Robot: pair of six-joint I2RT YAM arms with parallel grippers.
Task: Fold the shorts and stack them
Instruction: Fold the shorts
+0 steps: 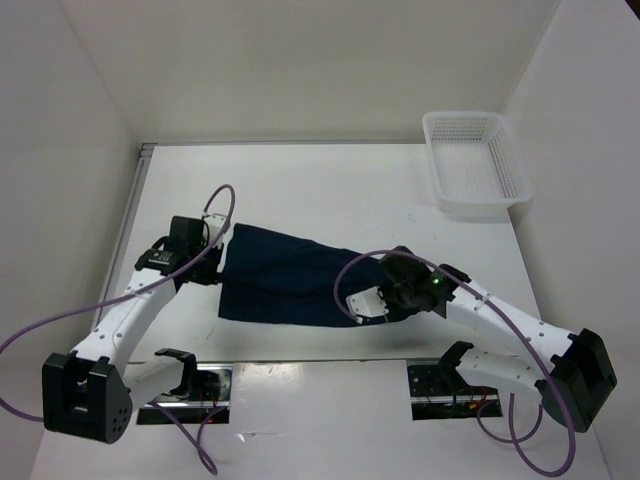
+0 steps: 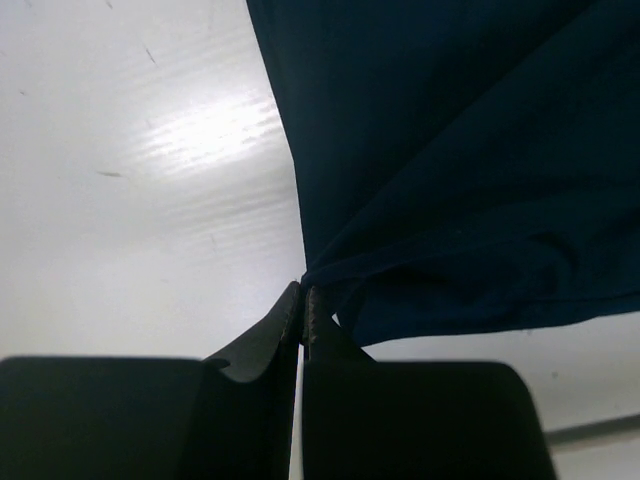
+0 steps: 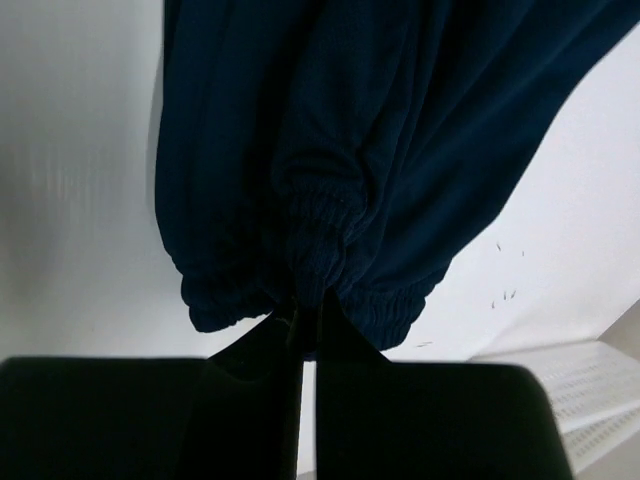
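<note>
The dark navy shorts (image 1: 290, 280) hang stretched between my two grippers over the middle of the white table. My left gripper (image 1: 218, 262) is shut on the left edge of the shorts (image 2: 450, 170); its jaws meet on a pinch of fabric in the left wrist view (image 2: 304, 296). My right gripper (image 1: 385, 300) is shut on the gathered elastic waistband of the shorts (image 3: 320, 150); the jaws pinch the bunched band in the right wrist view (image 3: 305, 310). Part of the right end of the cloth is hidden under the right wrist.
A white plastic mesh basket (image 1: 475, 160) stands at the back right of the table (image 1: 330, 190); its corner shows in the right wrist view (image 3: 590, 390). White walls close the left, back and right. Purple cables loop from both arms.
</note>
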